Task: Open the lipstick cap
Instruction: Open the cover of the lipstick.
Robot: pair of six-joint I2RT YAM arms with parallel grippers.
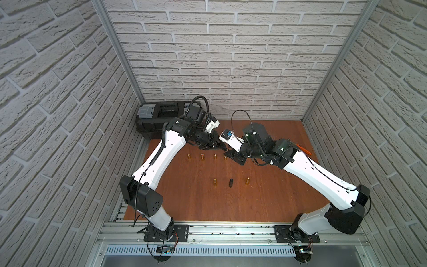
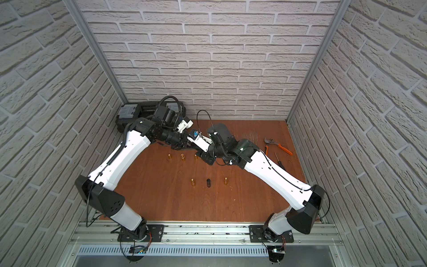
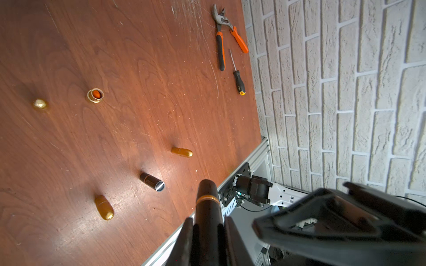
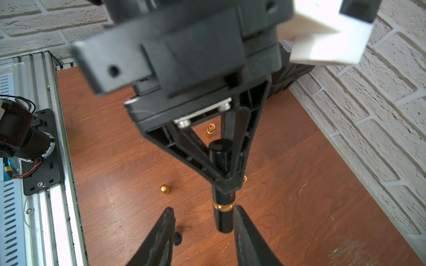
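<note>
At the far left, we are seeing a black toolbox [image 1: 159, 118] sitting in the back corner beside the wooden table [image 1: 184, 203]. The left arm [image 1: 161, 157] is reaching from there toward the middle. On the table, gold lipsticks [image 1: 189, 156] are standing upright in a back row. One of them, an uncapped lipstick [image 3: 95, 95], is showing its orange stick. Nearer the front, two more gold ones are flanking an upright black tube [image 1: 230, 182].

In the middle, above the table, the left gripper [image 3: 208, 221] is clamping its jaws on the body of a black lipstick [image 4: 222, 214]. The lipstick is hanging in the air between the two grippers, its cap on. Its gold ring [image 4: 223, 205] is sitting just past the left fingertips, and the free end is poking out beyond it.

The right gripper [image 4: 204, 214] is meeting it from the other side with its jaws apart, straddling that free end. One finger [image 4: 242, 221] is lying against or just beside the lipstick, and we cannot tell which. The other finger is standing clear of it.

Further right, orange-handled pliers [image 2: 278, 145] and a screwdriver [image 2: 279, 160] are lying near the table's right edge.
</note>
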